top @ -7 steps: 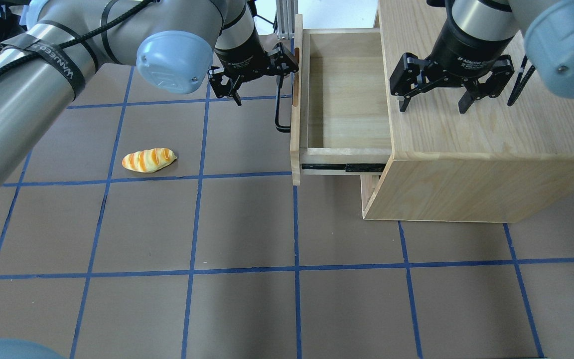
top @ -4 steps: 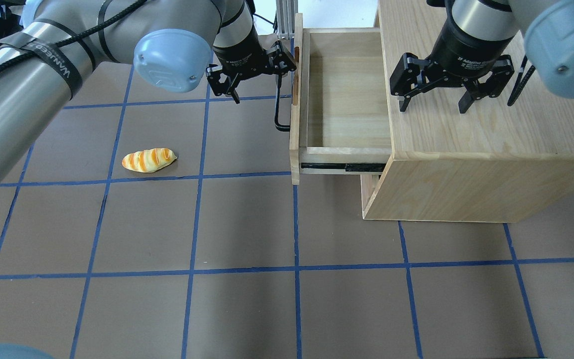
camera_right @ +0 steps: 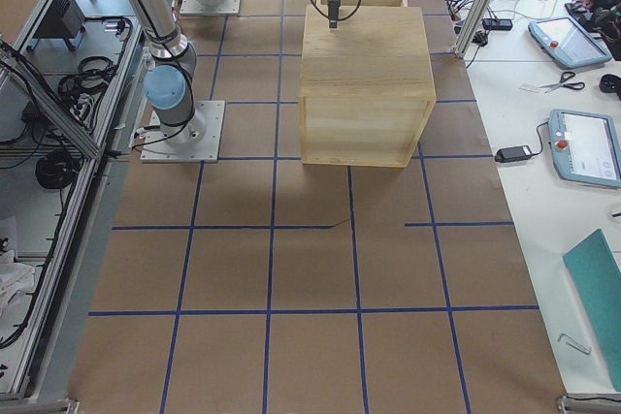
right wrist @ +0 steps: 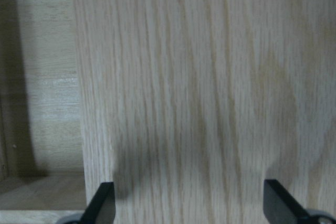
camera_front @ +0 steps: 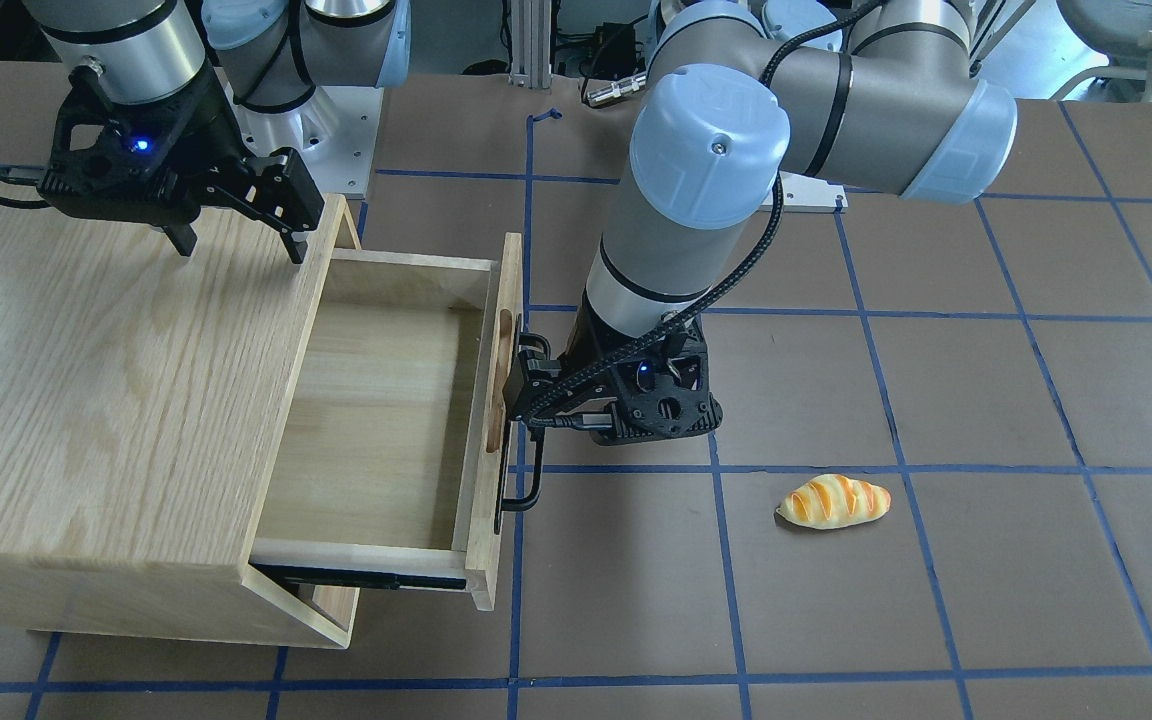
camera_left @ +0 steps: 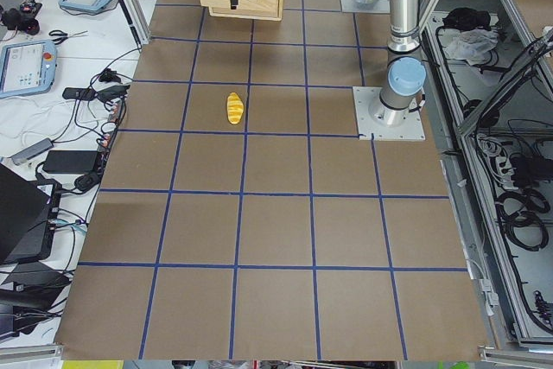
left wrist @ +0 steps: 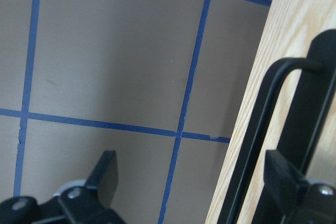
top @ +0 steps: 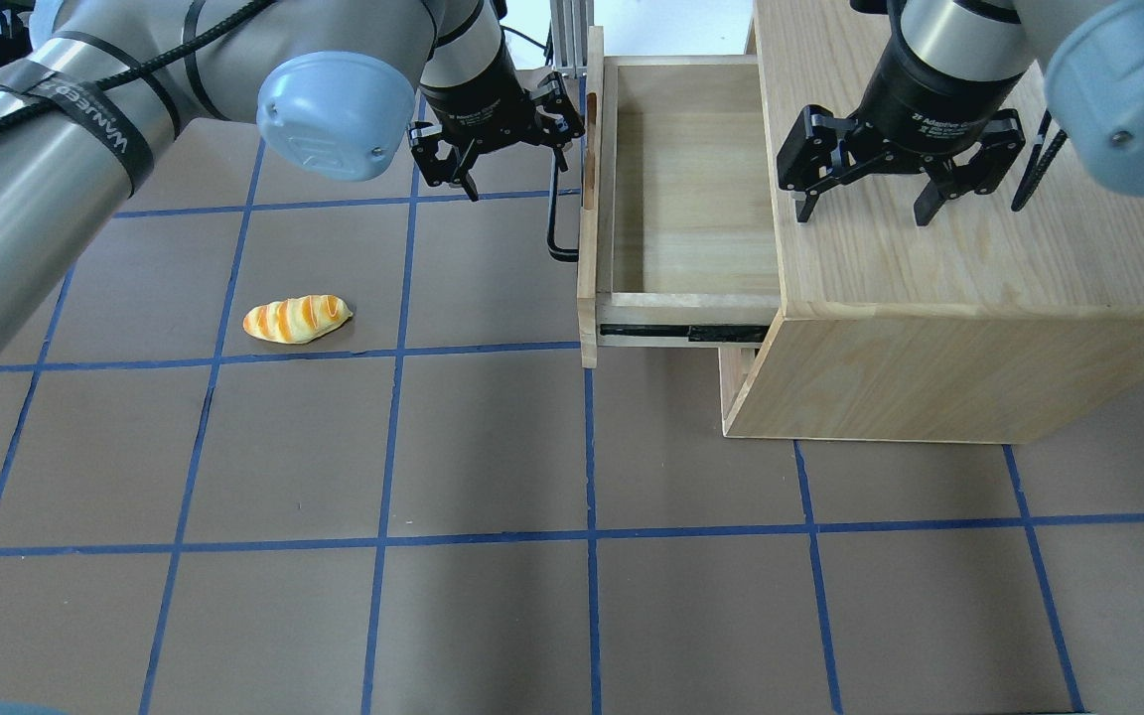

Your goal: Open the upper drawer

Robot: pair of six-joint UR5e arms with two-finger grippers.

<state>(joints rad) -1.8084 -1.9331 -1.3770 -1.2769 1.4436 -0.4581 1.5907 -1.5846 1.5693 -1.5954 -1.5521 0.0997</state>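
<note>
The upper drawer (top: 693, 189) is pulled well out of the oak cabinet (top: 939, 278), and its light-wood inside is bare; it also shows in the front-facing view (camera_front: 366, 420). Its black bar handle (top: 554, 220) runs along the front panel. My left gripper (top: 517, 171) is open, right beside the far part of the handle and not clamped on it. In the left wrist view the handle (left wrist: 273, 129) lies just inside one open finger (left wrist: 286, 174). My right gripper (top: 865, 211) is open and empty, hovering over the cabinet top.
A toy bread loaf (top: 296, 319) lies on the brown mat to the left of the drawer in the top view, but to its right in the front-facing view (camera_front: 833, 501). Blue tape lines grid the mat. The drawer's black slide rail (top: 686, 334) is exposed at its near side.
My left gripper and arm have shifted slightly upward. The drawer and the right gripper have not moved.
</note>
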